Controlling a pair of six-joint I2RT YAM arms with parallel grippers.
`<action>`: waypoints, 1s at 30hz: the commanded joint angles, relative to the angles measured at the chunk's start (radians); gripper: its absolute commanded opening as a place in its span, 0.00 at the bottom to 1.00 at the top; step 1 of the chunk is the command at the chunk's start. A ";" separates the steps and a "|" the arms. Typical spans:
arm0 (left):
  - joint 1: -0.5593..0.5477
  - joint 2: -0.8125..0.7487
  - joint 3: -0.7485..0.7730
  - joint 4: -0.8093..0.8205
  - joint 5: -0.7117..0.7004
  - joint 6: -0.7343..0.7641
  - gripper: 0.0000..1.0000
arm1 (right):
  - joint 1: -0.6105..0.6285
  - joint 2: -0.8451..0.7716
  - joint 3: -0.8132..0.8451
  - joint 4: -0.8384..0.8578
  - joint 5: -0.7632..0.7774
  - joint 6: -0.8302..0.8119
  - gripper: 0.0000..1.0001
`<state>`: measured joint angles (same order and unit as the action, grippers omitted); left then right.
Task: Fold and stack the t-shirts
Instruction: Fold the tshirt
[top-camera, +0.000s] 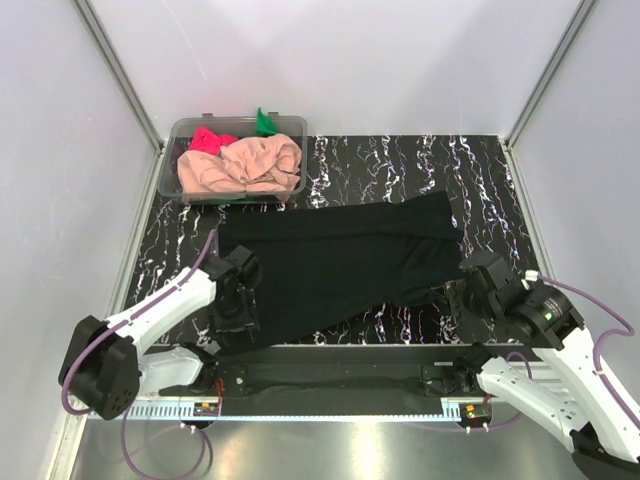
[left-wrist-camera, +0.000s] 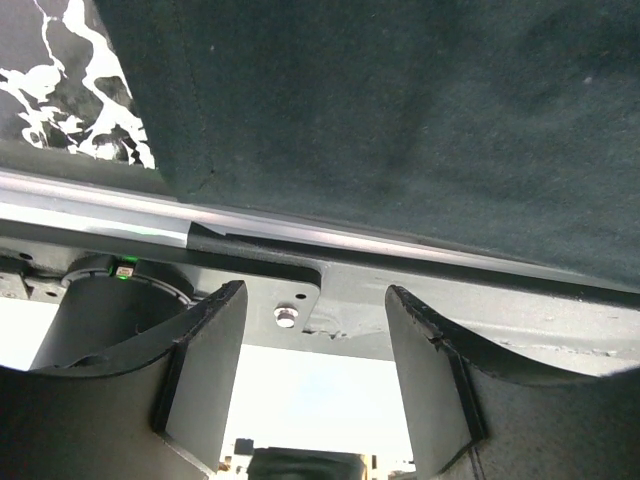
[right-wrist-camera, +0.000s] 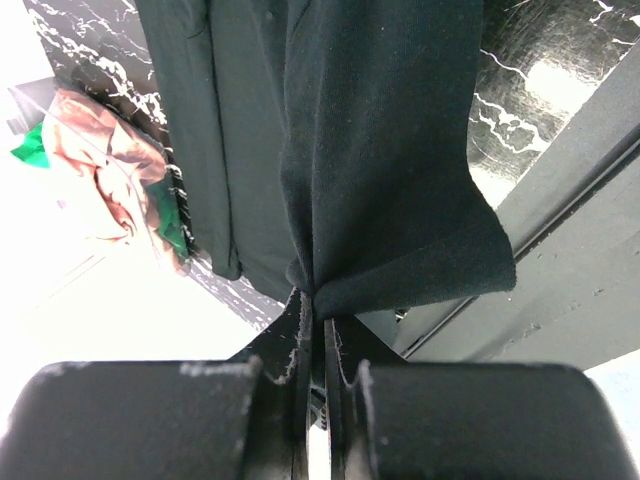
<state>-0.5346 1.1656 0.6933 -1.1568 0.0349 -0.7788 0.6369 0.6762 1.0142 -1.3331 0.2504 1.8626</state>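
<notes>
Top view: black t-shirt (top-camera: 340, 265) lies spread flat on the marbled table (top-camera: 400, 165), its near edge at the table's front. Peach-pink t-shirt (top-camera: 245, 165), pink-red t-shirt (top-camera: 208, 138) and green t-shirt (top-camera: 265, 122) sit crumpled in the clear tub (top-camera: 172, 150), far-left corner. Left gripper (top-camera: 235, 300) is at the black shirt's near-left corner, right gripper (top-camera: 462, 288) at its right end.

Left wrist view: fingers apart, nothing between them. Black cloth lies just beyond the tips.

Right wrist view: jaws clenched on a bunched fold of the black t-shirt.
</notes>
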 joint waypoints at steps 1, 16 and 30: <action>0.018 -0.037 0.009 -0.032 0.017 -0.004 0.63 | 0.006 -0.020 0.003 -0.301 0.035 0.012 0.00; 0.096 0.072 -0.021 0.040 0.154 0.027 0.61 | 0.006 -0.056 -0.031 -0.299 -0.007 0.032 0.00; 0.096 0.095 -0.066 0.092 0.151 0.007 0.60 | 0.006 -0.058 -0.017 -0.299 0.000 0.043 0.00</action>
<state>-0.4427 1.2488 0.6315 -1.0927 0.1616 -0.7612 0.6369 0.6216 0.9802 -1.3334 0.2333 1.8763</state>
